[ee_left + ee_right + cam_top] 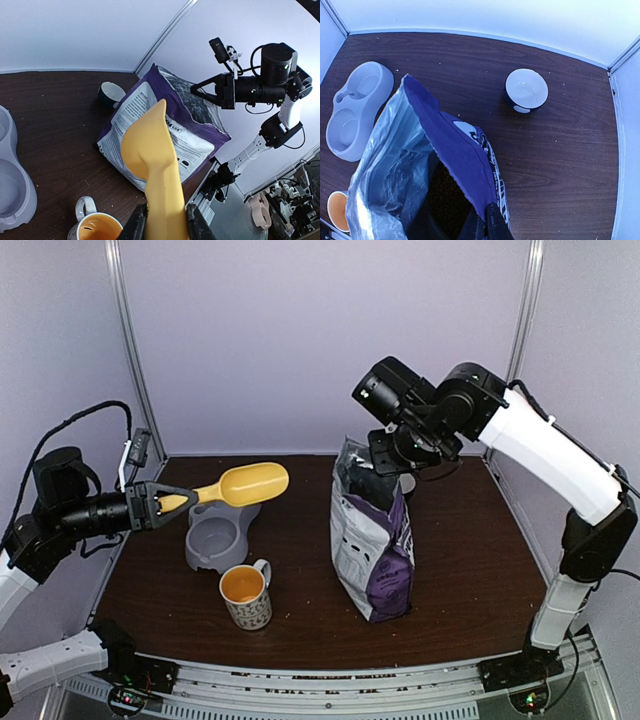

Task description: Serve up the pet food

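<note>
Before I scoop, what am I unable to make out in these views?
Kibble level: right wrist view, purple foil bag's mouth lies in shadow.
Small dark round cup: top view, mostly hidden behind bag.

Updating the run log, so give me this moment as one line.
left fingers: shut on yellow scoop, raised | right fingers: shut on bag rim | bag: upright, open | bowl: empty
</note>
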### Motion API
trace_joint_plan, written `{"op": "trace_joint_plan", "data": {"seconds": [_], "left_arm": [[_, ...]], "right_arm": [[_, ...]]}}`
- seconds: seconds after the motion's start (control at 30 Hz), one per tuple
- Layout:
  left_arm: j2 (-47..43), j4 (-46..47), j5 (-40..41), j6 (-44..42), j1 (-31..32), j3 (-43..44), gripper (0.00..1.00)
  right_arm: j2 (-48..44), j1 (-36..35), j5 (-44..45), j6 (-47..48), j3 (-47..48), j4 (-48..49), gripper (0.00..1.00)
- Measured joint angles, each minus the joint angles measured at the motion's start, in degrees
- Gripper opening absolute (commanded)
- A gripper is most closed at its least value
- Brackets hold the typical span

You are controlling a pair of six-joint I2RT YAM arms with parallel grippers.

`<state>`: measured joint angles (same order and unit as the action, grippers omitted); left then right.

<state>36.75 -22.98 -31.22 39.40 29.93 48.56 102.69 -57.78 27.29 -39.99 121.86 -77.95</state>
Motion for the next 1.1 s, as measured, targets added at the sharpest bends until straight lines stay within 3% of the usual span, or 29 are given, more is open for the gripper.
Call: {"op": "trace_joint_plan", "data": {"seconds": [0.13,0.4,0.8,1.1], "left_arm": [[-2.4,-0.5,1.5,3.1,0.0,-0.1,0.01],[-11.1,-1.1,6.5,11.7,0.0,-5.8,0.03],[-15.5,0.6,11.2,18.0,0.0,-11.1,0.01],[-16.1,-1.3,6.7,15.6,0.0,-6.4,0.0]], "right_arm": [[-3.1,2.1,-0.8,5.4,-2.0,3.2,0.0],[-13.6,2.9,-6.5,12.9,-15.0,22.7,0.0],[-7.3,-8.4,-23.7,14.2,-28.2,39.3,0.0],[-9.8,-9.1,-23.2,13.4,-30.4,41.4,0.0]]}}
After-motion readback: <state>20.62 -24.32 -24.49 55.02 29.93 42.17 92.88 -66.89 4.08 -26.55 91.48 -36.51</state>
